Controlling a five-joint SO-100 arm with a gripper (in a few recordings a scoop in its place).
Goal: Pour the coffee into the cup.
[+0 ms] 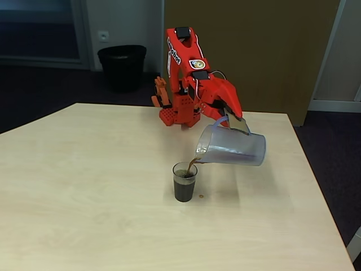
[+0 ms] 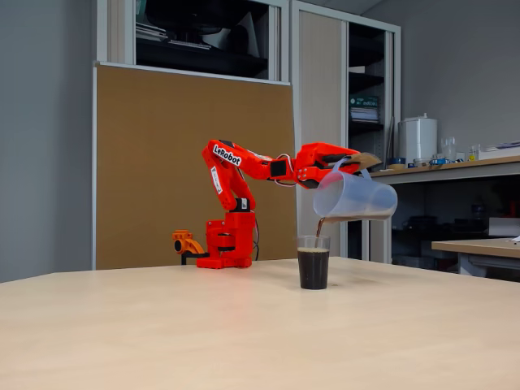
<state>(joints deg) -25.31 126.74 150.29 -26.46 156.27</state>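
We see red arm (image 2: pixel 244 175) w/ gripper (image 1: pixel 234 121) clenched on handle of translucent jug (image 1: pixel 234 148), jug tipped spout-down over cup (image 1: pixel 184 182) mid-table (image 1: pixel 84 186), thin coffee (image 2: pixel 314 269) stream into cup, nearly full, small brown drop (image 1: pixel 200 196) beside cup seen from higher fixed view, lower view adds shelves (image 2: pixel 357 106) behind.

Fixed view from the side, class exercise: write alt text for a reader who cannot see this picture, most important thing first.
A red robot arm's gripper holds a translucent jug by its handle, tipped so a thin stream of dark coffee runs from the spout into a small clear cup, now nearly full. The cup stands upright on a pale wooden table, with a brown board behind the arm.
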